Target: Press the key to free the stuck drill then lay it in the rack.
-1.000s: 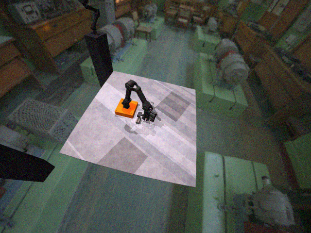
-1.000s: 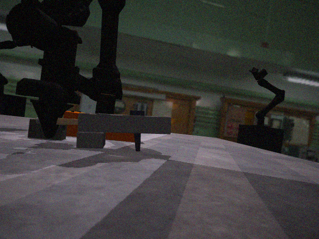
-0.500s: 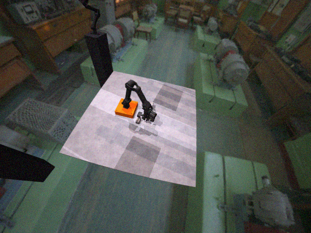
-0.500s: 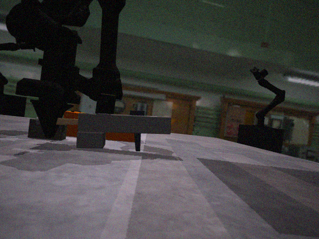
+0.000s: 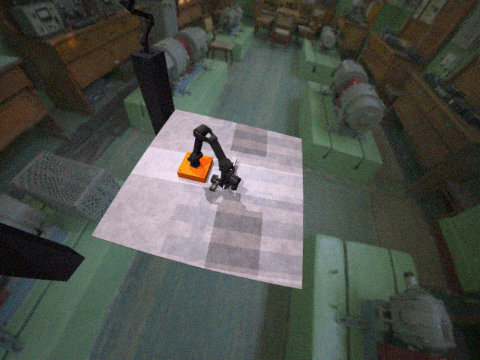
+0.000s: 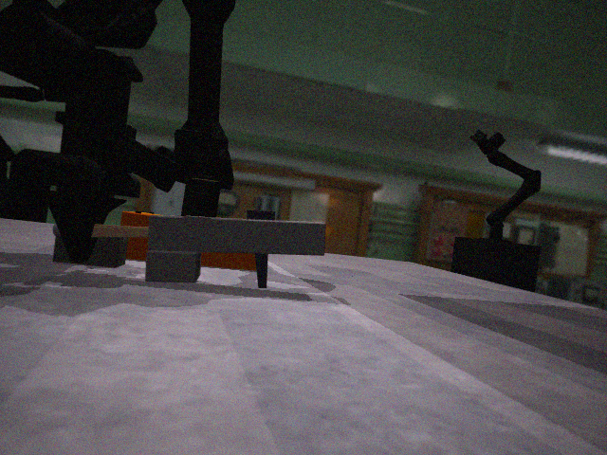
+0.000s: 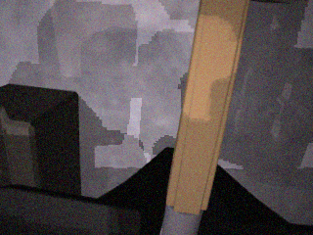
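My gripper (image 6: pixel 78 250) (image 7: pixel 183 158) is shut on the drill, low over the table. The drill is a long tan bar (image 6: pixel 119 230) (image 7: pixel 210 98) with a grey end piece at the bottom of the wrist view; its far end runs out of the top. In the exterior view the bar reaches the left end of a raised grey block (image 6: pixel 235 237); whether it is still inside is hidden. A dark upright piece (image 6: pixel 262 271), possibly the key, stands under that block, with a dark knob above. I cannot identify the rack for certain. In the top view the arm hides most details.
A low grey block (image 6: pixel 112 250) sits behind the fingertip. A dark box (image 7: pixel 41 132) stands left of the drill in the wrist view. The orange base (image 5: pixel 193 168) (image 6: pixel 228 261) is close behind. Another arm stands on a dark pedestal (image 5: pixel 153 83) (image 6: pixel 495 259) beyond the table.
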You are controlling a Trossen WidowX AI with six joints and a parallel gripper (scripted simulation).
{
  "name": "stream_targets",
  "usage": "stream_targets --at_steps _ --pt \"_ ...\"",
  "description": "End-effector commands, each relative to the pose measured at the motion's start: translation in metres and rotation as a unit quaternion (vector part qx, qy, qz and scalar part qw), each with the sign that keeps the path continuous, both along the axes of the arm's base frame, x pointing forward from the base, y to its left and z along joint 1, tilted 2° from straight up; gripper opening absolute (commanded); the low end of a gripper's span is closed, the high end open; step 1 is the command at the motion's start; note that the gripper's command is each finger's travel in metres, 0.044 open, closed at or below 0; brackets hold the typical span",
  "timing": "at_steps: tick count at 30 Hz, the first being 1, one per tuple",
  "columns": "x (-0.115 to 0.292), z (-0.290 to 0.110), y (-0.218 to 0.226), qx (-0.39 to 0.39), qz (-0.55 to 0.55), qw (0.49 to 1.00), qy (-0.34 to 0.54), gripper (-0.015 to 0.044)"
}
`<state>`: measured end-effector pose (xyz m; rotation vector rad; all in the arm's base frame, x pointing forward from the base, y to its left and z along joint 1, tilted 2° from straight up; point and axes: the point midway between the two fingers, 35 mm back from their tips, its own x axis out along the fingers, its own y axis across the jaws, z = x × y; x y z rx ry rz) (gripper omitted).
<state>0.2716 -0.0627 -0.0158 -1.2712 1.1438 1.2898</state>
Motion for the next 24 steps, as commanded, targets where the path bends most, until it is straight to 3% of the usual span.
stream_targets --at_steps 1,24 --pt "0.003 0.000 -0.007 0.000 0.001 1.000 -0.001 0.0000" --pt "0.007 -0.003 -0.041 -0.001 0.001 1.000 -0.002 0.0000"
